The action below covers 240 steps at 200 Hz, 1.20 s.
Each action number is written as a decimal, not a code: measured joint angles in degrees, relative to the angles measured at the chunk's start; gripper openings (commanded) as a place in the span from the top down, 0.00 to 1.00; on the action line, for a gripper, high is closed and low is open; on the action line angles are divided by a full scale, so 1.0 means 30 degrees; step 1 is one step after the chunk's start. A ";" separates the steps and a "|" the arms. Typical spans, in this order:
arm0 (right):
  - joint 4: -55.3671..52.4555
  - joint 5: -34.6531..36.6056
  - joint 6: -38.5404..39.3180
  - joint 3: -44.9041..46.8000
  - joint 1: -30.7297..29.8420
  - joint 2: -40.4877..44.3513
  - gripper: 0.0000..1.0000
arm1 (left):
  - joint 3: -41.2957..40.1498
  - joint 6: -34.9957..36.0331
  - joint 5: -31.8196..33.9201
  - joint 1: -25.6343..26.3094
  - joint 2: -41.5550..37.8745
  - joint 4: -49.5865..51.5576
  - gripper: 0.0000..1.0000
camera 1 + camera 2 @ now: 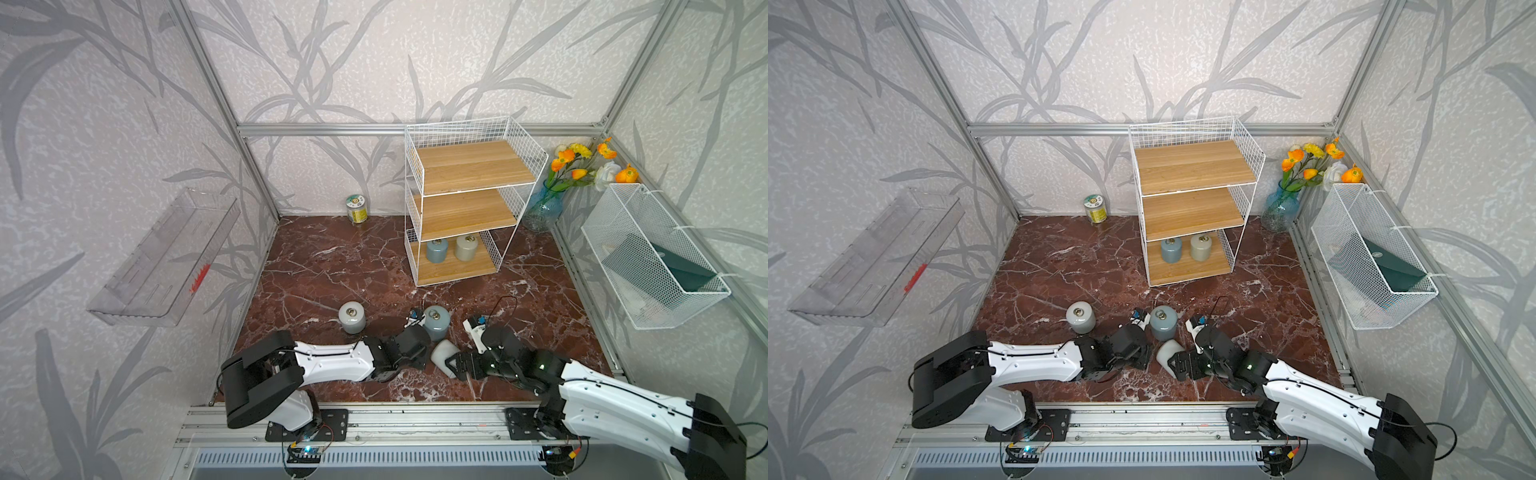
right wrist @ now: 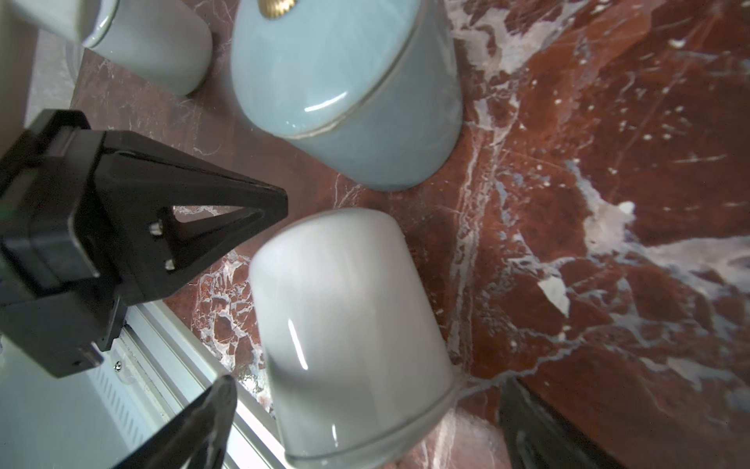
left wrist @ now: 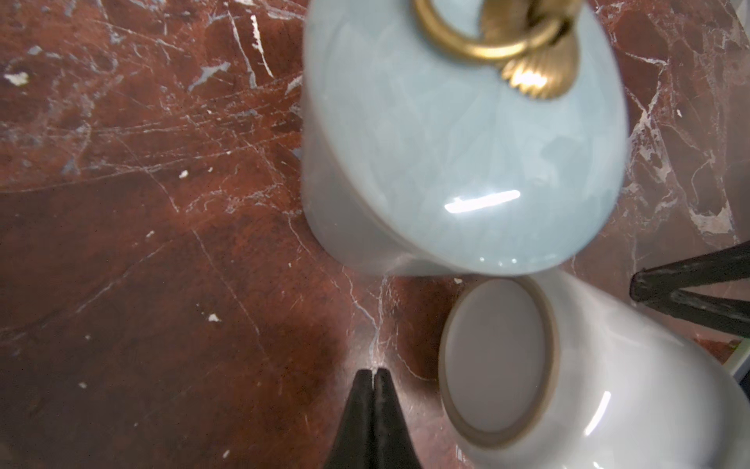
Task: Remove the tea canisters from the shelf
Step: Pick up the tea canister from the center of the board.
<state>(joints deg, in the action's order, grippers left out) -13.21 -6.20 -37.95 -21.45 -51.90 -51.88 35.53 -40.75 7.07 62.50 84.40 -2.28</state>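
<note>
The white wire shelf (image 1: pixel 469 208) stands at the back right. Its bottom board holds a blue-grey tea canister (image 1: pixel 436 251) and a beige one (image 1: pixel 466 247). On the marble floor an off-white canister (image 1: pixel 352 318) and a blue-grey one (image 1: pixel 436 322) stand upright. Another off-white canister (image 1: pixel 441 352) lies on its side. My right gripper (image 2: pixel 367 383) is open, its fingers standing either side of this tipped canister (image 2: pixel 349 325) with gaps showing. My left gripper (image 3: pixel 374 371) is shut and empty, close to the tipped canister's base (image 3: pixel 499 365) and beside the blue-grey one (image 3: pixel 466 162).
A green-and-yellow tin (image 1: pixel 356 209) sits at the back wall. A glass vase of flowers (image 1: pixel 544 212) stands right of the shelf. A white mesh basket (image 1: pixel 652 257) hangs on the right wall and a clear tray (image 1: pixel 166 257) on the left wall.
</note>
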 measured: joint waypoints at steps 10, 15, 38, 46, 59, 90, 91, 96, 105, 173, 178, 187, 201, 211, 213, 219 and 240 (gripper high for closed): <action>0.0401 -0.0270 0.0262 0.0000 0.0000 -0.0721 0.01 | -0.0007 0.0000 0.0007 0.0000 0.0000 0.0051 1.00; 0.0510 -0.0401 0.0408 -0.0007 0.0000 -0.1086 0.01 | -0.0007 0.0000 0.0007 0.0000 0.0007 0.0051 1.00; 0.0612 -0.1035 0.0947 -0.0007 0.0000 -0.2412 0.01 | -0.0007 -0.0007 0.0000 0.0000 0.0022 0.0051 1.00; 0.0663 -0.1217 0.1042 -0.0007 0.0000 -0.2637 0.00 | -0.0007 -0.0007 0.0000 0.0000 0.0051 0.0044 1.00; 0.0852 -0.1472 0.1064 -0.0007 0.0000 -0.2776 0.00 | -0.0007 -0.0007 0.0000 0.0000 0.0109 0.0051 1.00; 0.1610 -0.1588 0.1020 0.0270 0.0000 -0.2426 0.02 | -0.0007 -0.0066 -0.0007 0.0000 0.0204 0.0051 1.00; 0.1639 -0.1588 0.1013 0.0299 0.0000 -0.2397 0.02 | -0.0007 -0.0073 -0.0007 0.0000 0.0204 0.0051 1.00; 0.1734 -0.1581 0.1013 0.0393 0.0000 -0.2273 0.02 | -0.0007 -0.0087 -0.0007 0.0000 0.0211 0.0044 1.00; 0.1894 -0.1552 0.0969 0.0525 0.0000 -0.2076 0.03 | -0.0007 -0.0102 -0.0007 0.0000 0.0233 0.0044 1.00; 0.3366 -0.1676 0.1173 0.0656 0.0000 -0.3279 0.13 | -0.0007 -0.0146 0.0000 0.0000 0.0328 0.0044 1.00; 0.3446 -0.1814 0.1217 0.0634 0.0000 -0.3548 0.14 | -0.0007 -0.0146 0.0000 0.0000 0.0328 0.0044 1.00; 0.3636 -0.1989 0.1297 0.0546 0.0000 -0.4065 0.15 | -0.0007 -0.0153 0.0000 0.0000 0.0328 0.0051 1.00; 0.4022 -0.2302 0.1377 0.0277 0.0000 -0.4663 0.18 | -0.0007 -0.0153 0.0000 0.0000 0.0328 0.0044 1.00; 0.4306 -0.2521 0.1435 0.0175 0.0000 -0.4998 0.23 | -0.0007 -0.0160 0.0007 0.0000 0.0328 0.0044 1.00; 0.4357 -0.2550 0.1413 0.0168 0.0000 -0.5049 0.24 | -0.0007 -0.0160 0.0007 0.0000 0.0328 0.0044 1.00; 0.4452 -0.2616 0.1435 0.0153 0.0000 -0.5122 0.26 | -0.0022 -0.0168 0.0007 0.0000 0.0328 0.0044 1.00; 0.4102 -0.2579 0.1413 0.0153 0.0000 -0.4794 0.32 | -0.0168 -0.0277 0.0066 0.0000 0.0328 0.0044 1.00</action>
<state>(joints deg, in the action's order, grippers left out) -0.91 -13.93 -33.71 -20.99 -51.90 -66.26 35.03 -41.58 7.27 62.50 85.38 -2.15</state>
